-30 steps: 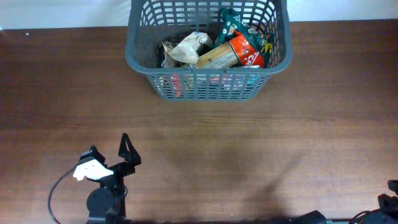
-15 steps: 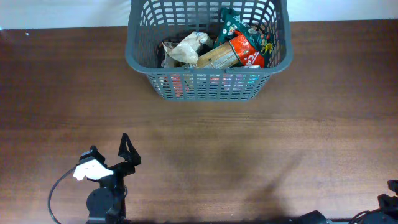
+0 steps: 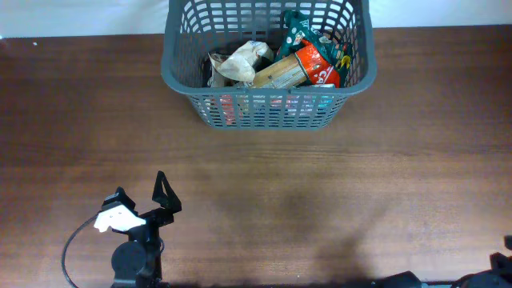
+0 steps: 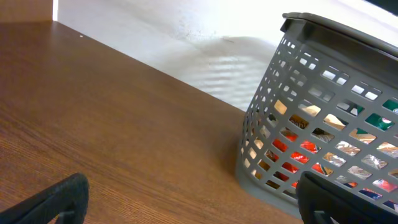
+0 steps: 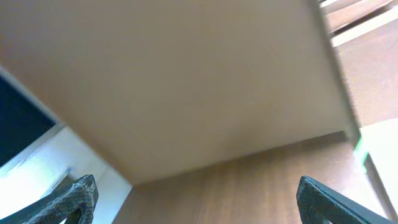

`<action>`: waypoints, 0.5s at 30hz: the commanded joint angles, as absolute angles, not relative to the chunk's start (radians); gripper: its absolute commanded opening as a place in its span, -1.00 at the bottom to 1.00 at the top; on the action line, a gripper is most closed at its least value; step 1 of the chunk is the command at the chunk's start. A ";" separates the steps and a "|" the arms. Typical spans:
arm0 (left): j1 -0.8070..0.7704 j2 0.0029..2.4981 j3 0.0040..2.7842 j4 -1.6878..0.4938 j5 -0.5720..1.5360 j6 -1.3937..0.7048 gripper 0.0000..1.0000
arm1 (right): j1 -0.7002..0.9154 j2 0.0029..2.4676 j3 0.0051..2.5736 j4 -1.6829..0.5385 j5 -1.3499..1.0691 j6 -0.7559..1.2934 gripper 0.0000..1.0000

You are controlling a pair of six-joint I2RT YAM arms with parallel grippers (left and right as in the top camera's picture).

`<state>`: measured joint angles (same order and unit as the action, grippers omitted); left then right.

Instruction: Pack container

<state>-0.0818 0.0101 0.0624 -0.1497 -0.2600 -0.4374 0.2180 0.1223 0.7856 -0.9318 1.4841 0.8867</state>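
The container, a dark grey lattice basket (image 3: 268,112), stands at the far middle of the table. It holds a crumpled white packet (image 3: 240,61), a tan packet (image 3: 280,74), a red packet (image 3: 314,64) and a green packet (image 3: 299,27). In the left wrist view the basket (image 4: 273,124) is ahead to the right, with red and green showing through its slots. My left gripper (image 3: 142,189) (image 4: 196,208) is open and empty over the near left of the table, far from the basket. My right gripper (image 5: 202,202) is open and empty; only a bit of its arm (image 3: 504,264) shows at the near right corner.
The brown wooden table (image 3: 320,184) runs to a white wall strip behind the basket. A black cable (image 3: 72,248) loops beside the left arm. The right wrist view shows only blurred tan wood panel (image 5: 186,81) and a white and dark area at the left.
The right arm has slipped a little further down out of the overhead view at the near right corner. The left arm, basket and packets have not moved.
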 commanded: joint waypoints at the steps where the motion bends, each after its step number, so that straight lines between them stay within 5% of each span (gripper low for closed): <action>1: -0.075 0.006 0.046 -0.149 -0.247 -0.417 0.99 | 0.154 0.079 0.795 -0.908 1.504 0.889 0.98; 15: -0.075 0.006 0.046 -0.149 -0.247 -0.417 0.98 | 0.024 0.004 0.469 -0.300 0.834 1.261 0.98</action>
